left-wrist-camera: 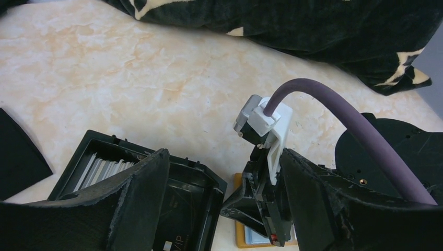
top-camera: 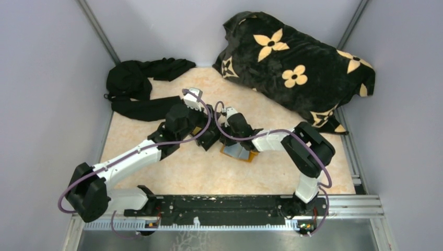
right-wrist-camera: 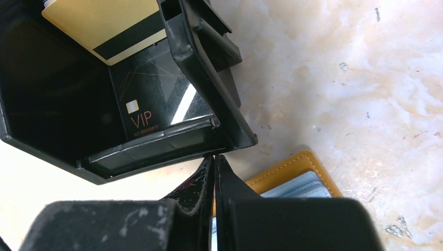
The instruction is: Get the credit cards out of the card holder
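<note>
While the right claw (right-wrist-camera: 214,166) has its two fingers pressed flat together, the card holder (right-wrist-camera: 284,168) lies on the marbled worktop (right-wrist-camera: 345,78) just beside those fingers, on their right in the wrist view. Part of the holder is hidden behind the finger bodies. Its orange stitched edge frames a silvery, light blue face, the sleeve pages (right-wrist-camera: 300,185), which sit inside it. Whether the fingertips touch the holder cannot be told. They end right at the near rim of a black box (right-wrist-camera: 203,78), open on top. Inside the box lie a dark card marked VIP (right-wrist-camera: 151,110) and a gold card (right-wrist-camera: 99,23) with a black stripe.

From above, the holder rests flat just on the near side of the right claw, and the left claw (left-wrist-camera: 224,154) is close on its left over the box. That left claw is spread wide, with nothing between its fingers but air. In its own view one finger hangs over the box, where a row of pale cards stands on edge. The other finger hangs beside the right arm's wrist. The orange holder shows low between them, under the right claw and nearer the right-hand finger.

A flowered blanket (top-camera: 298,68) is heaped at the far right corner. A black cloth (top-camera: 136,83) lies at the far left.
</note>
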{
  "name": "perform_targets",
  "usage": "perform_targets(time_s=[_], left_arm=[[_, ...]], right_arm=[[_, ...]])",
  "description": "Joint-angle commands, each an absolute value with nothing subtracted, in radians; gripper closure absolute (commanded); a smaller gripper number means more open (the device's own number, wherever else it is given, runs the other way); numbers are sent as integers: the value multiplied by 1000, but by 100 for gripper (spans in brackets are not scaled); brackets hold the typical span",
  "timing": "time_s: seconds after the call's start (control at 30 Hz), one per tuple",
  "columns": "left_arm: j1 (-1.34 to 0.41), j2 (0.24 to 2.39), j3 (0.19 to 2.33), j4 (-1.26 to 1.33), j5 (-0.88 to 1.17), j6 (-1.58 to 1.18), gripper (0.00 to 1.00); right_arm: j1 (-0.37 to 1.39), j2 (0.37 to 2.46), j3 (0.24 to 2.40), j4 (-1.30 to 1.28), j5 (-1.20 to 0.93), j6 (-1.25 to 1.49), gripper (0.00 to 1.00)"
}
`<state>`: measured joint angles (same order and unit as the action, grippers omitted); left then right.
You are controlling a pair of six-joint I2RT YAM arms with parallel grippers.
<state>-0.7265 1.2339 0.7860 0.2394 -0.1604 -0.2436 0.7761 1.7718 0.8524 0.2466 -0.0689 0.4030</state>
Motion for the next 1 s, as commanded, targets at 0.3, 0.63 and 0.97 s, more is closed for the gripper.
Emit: perform_targets(time_s=[0.3,0.63,0.97], left_arm=[[-732,1155,637,504,-152,-291,11],[-732,1180,622,508,-112,-333,12],[-745,1184,625,401,-122,-407,1]], right_arm=[[792,1454,704,145,124,323,43],[937,1439,559,178,92,525,100],[868,1366,469,81,293,672,100]])
